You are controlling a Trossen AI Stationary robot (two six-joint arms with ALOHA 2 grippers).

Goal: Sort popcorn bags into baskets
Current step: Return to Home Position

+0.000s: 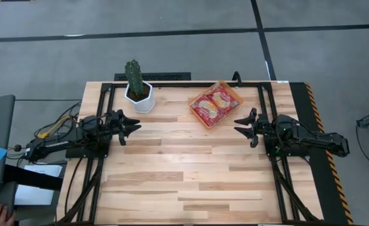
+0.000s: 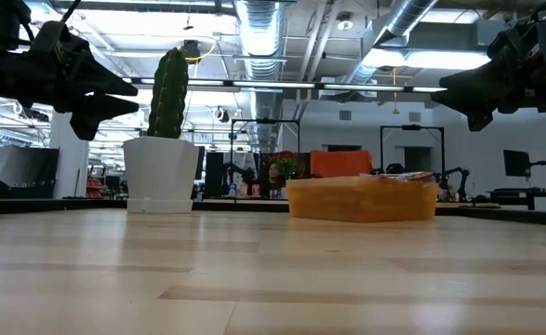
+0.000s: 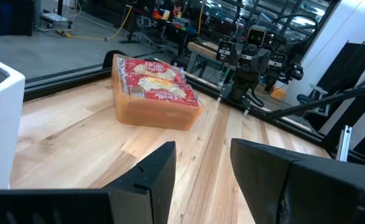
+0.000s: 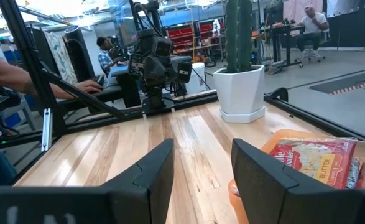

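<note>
The orange basket (image 1: 236, 95) stands on the table at the far middle-right, and red popcorn bags (image 1: 213, 105) with cream centre panels lie flat in it. The basket also shows in the low view (image 2: 362, 199), the left wrist view (image 3: 154, 113) and the right wrist view (image 4: 275, 139). My left gripper (image 1: 134, 125) hovers open above the table's left side, near the cactus pot. My right gripper (image 1: 241, 123) hovers open above the table's right side, just nearer than the basket. Both are empty.
A white pot with a green cactus (image 1: 137, 88) stands at the far left-middle of the table. Black rails (image 1: 278, 182) run along both sides. The wooden table top (image 1: 184, 169) between and in front of the arms is bare. People sit beyond the table in the right wrist view (image 4: 107, 53).
</note>
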